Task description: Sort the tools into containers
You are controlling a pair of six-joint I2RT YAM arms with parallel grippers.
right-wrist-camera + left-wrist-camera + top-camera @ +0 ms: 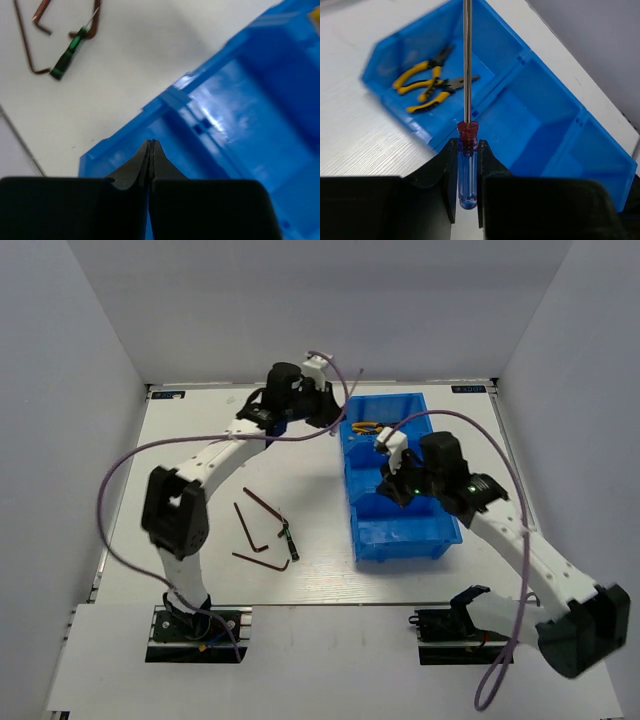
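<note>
Currently held: screwdriver (pixel 468 131), clamped by its blue handle in left gripper (pixel 468 150), jaws narrowed onto it, shaft pointing across containers (pixel 535 70). Handles light, rigid, smooth plastic, likely slippery; grip mid-handle, not thin shaft. Also: right gripper (pixel 151 150) pinched closed, empty.

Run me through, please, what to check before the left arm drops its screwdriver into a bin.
1. Left pincer clamped on the screwdriver handle: ok.
2. Screwdriver over a compartment without the pliers: cannot tell which compartment lies below it.
3. Right pincer shut and empty: ok.
4. Right pincer out of the way of the blue bins: not ok, it hangs over them.
5. Hex keys on the table, clear of both arms: ok.
</note>
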